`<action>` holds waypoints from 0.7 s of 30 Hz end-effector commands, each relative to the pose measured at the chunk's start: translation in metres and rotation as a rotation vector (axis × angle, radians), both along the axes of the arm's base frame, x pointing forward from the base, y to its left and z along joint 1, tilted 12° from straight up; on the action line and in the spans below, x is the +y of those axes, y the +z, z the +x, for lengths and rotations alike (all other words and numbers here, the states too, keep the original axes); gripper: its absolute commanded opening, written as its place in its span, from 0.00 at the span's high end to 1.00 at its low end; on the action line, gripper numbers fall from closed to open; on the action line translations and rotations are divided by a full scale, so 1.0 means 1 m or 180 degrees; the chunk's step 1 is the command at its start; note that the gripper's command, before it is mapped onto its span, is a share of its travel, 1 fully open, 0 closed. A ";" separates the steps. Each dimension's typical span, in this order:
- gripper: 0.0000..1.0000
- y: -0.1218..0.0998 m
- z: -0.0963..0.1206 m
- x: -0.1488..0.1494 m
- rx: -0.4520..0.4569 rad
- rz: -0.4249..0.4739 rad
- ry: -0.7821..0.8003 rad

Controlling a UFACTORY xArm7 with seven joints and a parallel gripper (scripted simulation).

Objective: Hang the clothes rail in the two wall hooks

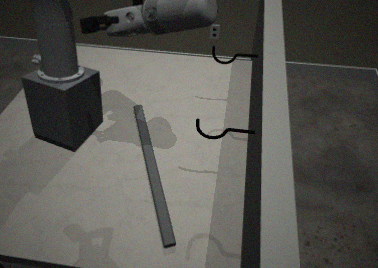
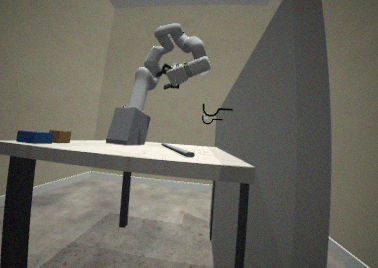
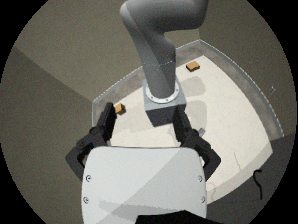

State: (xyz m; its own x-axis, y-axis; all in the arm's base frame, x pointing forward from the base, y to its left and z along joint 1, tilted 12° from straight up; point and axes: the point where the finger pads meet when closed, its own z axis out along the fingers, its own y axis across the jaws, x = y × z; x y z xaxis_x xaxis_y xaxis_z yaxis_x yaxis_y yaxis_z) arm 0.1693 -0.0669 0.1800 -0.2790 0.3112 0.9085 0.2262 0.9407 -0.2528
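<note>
Gripper (image 3: pixel 143 137) nearest wrist camera, fingers spread wide, holding nothing; clothes rail (image 1: pixel 154 174) flat on table (image 1: pixel 90 194) (well below); two wall hooks (image 1: pixel 216 132) bare

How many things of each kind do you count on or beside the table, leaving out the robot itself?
Clothes rail: 1
Wall hooks: 2
Blue block: 1
Brown blocks: 2
Total: 6

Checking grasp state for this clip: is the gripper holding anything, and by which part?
Nothing is held. The gripper is open, high above the table; the clothes rail lies flat on it.
</note>
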 end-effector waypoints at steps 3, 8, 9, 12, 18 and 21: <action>0.00 0.000 0.001 0.000 -0.0009 -0.0002 -0.0003; 0.00 0.000 0.001 0.000 -0.0009 -0.0002 -0.0003; 0.00 0.000 0.001 0.000 -0.0009 -0.0002 -0.0003; 0.00 0.000 0.001 0.000 -0.0009 -0.0002 -0.0003; 0.00 -0.004 0.002 0.000 -0.0033 -0.0093 -0.0053; 0.00 -0.013 0.005 0.001 -0.0103 -0.0364 -0.0204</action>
State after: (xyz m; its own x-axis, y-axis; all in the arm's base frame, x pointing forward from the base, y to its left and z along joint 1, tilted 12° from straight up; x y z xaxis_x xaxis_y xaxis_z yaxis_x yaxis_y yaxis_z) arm 0.1707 -0.0665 0.1762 -0.2809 0.3367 0.8987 0.2405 0.9313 -0.2737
